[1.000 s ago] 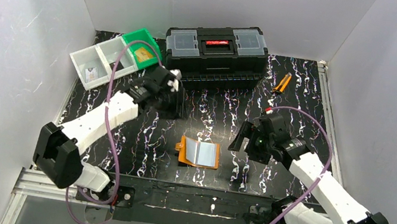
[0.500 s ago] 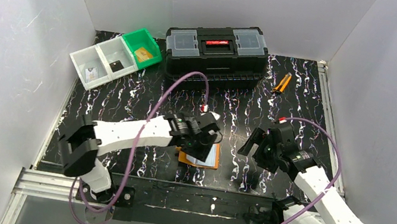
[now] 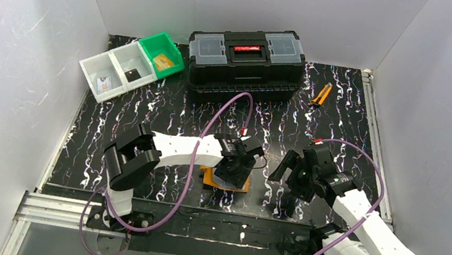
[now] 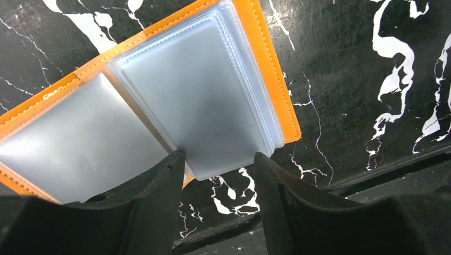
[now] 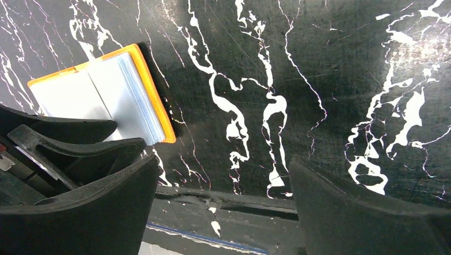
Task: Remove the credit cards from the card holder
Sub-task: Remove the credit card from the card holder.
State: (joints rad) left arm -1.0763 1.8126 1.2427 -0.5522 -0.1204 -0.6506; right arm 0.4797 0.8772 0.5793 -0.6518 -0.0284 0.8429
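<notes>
Shows an orange card holder [image 4: 197, 101] lying open and flat near the front edge of a black, white-veined table [image 3: 350, 106], between the two arms, clear pockets facing up. Places the left gripper [image 4: 219, 159] low over the holder, fingers apart, tips either side of the near edge of one pocket stack, clamped on nothing. Finds the right gripper [image 5: 223, 162] just right of the holder over bare table, fingers spread wide, holding nothing. At the far left, shows a green bin [image 3: 154, 44] containing a gold-tan card [image 3: 164, 61], beside a white bin [image 3: 92, 69] with a small dark card [image 3: 130, 74] in the compartment nearer the green bin. Sets a black toolbox [image 3: 246, 59] along the far edge, orange-handled pliers [image 3: 321, 94] to its right.
</notes>
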